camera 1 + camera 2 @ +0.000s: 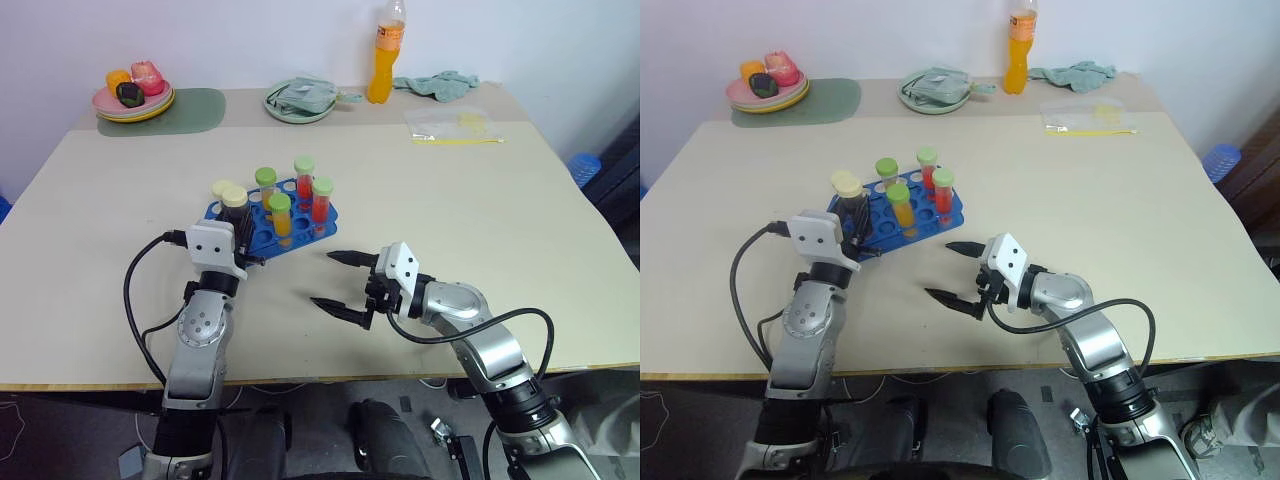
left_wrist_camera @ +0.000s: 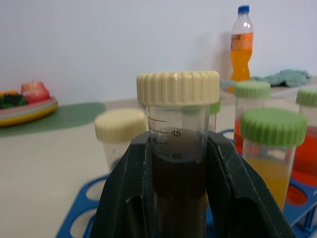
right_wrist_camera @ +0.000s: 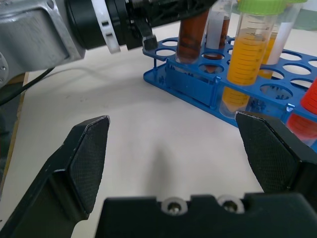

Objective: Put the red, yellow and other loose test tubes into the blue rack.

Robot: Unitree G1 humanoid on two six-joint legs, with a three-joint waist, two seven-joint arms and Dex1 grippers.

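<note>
Jaws clenched on the maroon tube (image 2: 178,163) just below its cream cap, the left gripper (image 1: 238,252) is holding it upright over the near-left corner of the blue rack (image 1: 300,232), its lower end reaching down to a hole at that corner in the right wrist view, though whether it is seated cannot be told. The right gripper (image 1: 345,283) is hovering over bare tabletop (image 1: 480,220) near the rack's front edge with its jaws spread wide and grasping nothing. Inside the rack, the yellow-orange tube (image 1: 281,216) and the red tube (image 1: 321,200), both green-capped, are standing upright alongside two more green-capped tubes (image 1: 304,178) and a second cream-capped tube (image 1: 223,190) just behind the held one. The tube is looking light, stiff and smooth-walled, so a grip high on the body under the ribbed cap, as here, is probably guarding best against slipping; the liquid is adding little weight. Farther back, a plate of toy food (image 1: 133,95), a green mat (image 1: 190,110), a bowl (image 1: 298,100), an orange drink bottle (image 1: 385,55), a cloth (image 1: 440,83) and a clear bag (image 1: 450,125) are sitting along the far side.
</note>
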